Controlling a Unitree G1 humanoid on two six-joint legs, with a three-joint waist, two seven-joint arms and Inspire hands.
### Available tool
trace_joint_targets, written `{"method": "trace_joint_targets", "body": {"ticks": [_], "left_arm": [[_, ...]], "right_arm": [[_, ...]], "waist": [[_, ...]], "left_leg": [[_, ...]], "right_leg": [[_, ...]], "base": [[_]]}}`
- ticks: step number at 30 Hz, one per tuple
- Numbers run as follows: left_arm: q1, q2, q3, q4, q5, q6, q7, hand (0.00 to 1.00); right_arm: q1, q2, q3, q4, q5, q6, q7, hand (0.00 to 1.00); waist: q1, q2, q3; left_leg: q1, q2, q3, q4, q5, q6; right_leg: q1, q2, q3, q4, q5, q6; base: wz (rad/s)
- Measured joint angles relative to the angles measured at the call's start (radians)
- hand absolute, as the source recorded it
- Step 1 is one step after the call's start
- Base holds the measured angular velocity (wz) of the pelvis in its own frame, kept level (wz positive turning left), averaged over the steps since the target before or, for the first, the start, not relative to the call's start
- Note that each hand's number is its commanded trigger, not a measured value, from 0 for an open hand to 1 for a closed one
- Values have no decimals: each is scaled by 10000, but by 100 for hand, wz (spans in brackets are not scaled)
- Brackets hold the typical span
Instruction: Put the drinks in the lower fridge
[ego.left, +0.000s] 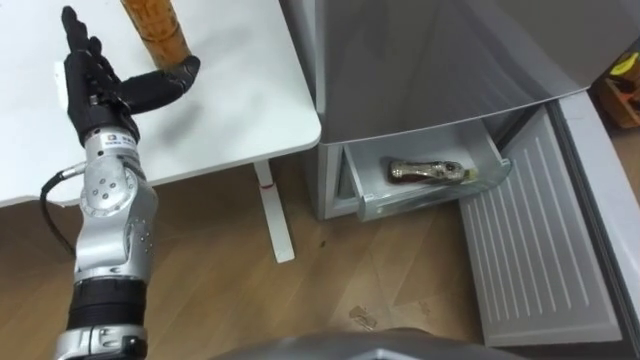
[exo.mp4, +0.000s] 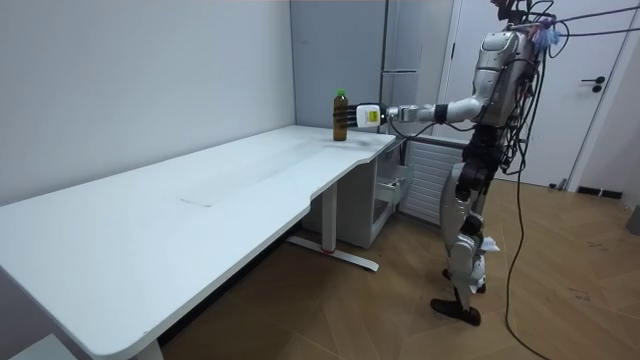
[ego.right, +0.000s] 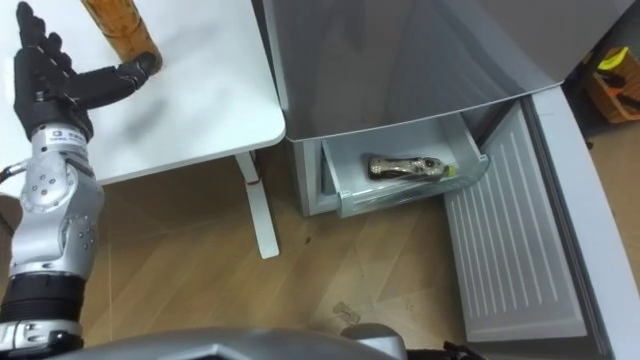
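The left hand stands wide open, the bottle right at its thumb tip; a clumsy nudge could topple it across the surface.

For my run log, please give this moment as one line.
left hand: open, thumb beside standing bottle on table | grasp: not yet | lower drawer: open, holds lying bottle

matt white tabletop, smooth grey metallic fridge, translucent plastic drawer, wood-grain floor.
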Motion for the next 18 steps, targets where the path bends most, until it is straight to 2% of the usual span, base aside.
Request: {"method": "trace_joint_targets", "body": {"ticks": [3, 5, 7, 12, 15, 18], "left_arm": [[-3, 0, 2, 60, -35, 199, 0, 0], [-13, 0, 2, 127, -84, 212, 0, 0], [-50, 21, 2, 203, -569, 227, 17, 0], [-647, 320, -2, 921, -1355, 328, 252, 0], [-819, 360, 0, 923, -1621, 330, 332, 0], [-981, 399, 1, 930, -1895, 332, 385, 0]], "right_arm": [[16, -14, 0, -30, 0, 47, -5, 0], [35, -21, 1, -68, 4, 88, -12, 0], [88, -26, 1, -143, 29, 90, -13, 0], [102, -86, 6, -182, 19, 142, -44, 0], [109, -97, 16, -269, -6, 300, -109, 0], [157, -107, 2, -270, -2, 303, -101, 0]], "waist": [[-4, 4, -2], [-17, 9, -3], [-40, 21, -4], [-117, 114, 7], [-217, 139, 11], [-282, 160, 26]], "left_leg": [[1, 4, 8, 0, 0, 0], [1, 6, 9, 0, 0, 0], [8, 8, 8, -1, 0, 0], [30, 24, 58, -3, 0, 0], [42, 25, 82, -39, 0, 0], [63, 24, 114, -74, 0, 1]], "right_leg": [[-9, 0, 0, 0, 4, -6], [-10, 1, 0, 0, 5, -7], [-10, 1, 12, 5, 6, -9], [-119, 21, 213, 165, 7, -10], [-184, 26, 232, 270, 7, -10], [-183, 36, 269, 315, 7, -10]], "base": [[-1], [0], [0], [-7], [-5], [-7]]}}
